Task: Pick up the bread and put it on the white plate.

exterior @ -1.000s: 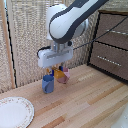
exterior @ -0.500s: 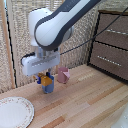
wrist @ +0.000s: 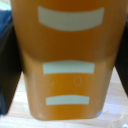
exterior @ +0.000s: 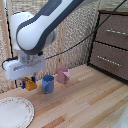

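My white boxy clamp (exterior: 28,81) hangs above the wooden worktable (exterior: 85,102), toward the exterior view's left. Its dark blue-tipped fingers are shut on the orange-yellow toast (exterior: 31,85), held off the table beside the blue cup. The wrist view is filled by the toast (wrist: 65,65), orange with pale marks, with a dark finger (wrist: 9,60) along each side. The white plate (exterior: 14,111) with its speckled rim lies on the table lower and further to the exterior view's left of the clamp.
A blue cup (exterior: 48,83) stands just to the exterior view's right of the held toast, and a pink cup (exterior: 63,75) beyond it. A dark brown drawer cabinet (exterior: 111,45) stands at the exterior view's right. A slatted wall is behind.
The arm has carried the toast toward the exterior view's left, from over the cups to the blue cup's left side, nearer the plate. The clamp stays shut on it.
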